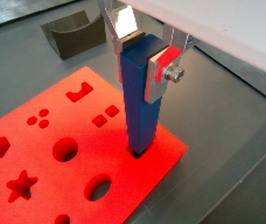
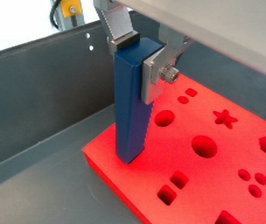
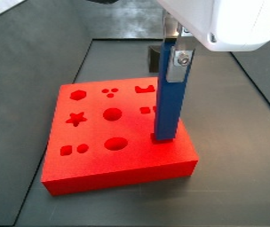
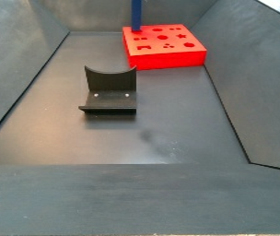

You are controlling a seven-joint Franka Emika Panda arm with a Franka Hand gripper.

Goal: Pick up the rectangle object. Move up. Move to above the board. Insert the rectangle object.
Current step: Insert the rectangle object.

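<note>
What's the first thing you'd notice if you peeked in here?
A bright red board full of shaped holes sits on the dark floor. A tall blue bar stands upright with its lower end in a hole near the board's edge, its top pinched by the gripper. A dark grey notched block sits apart.

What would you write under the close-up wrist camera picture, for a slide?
The gripper holds the blue rectangle object upright, its lower end in a hole near the edge of the red board.
</note>
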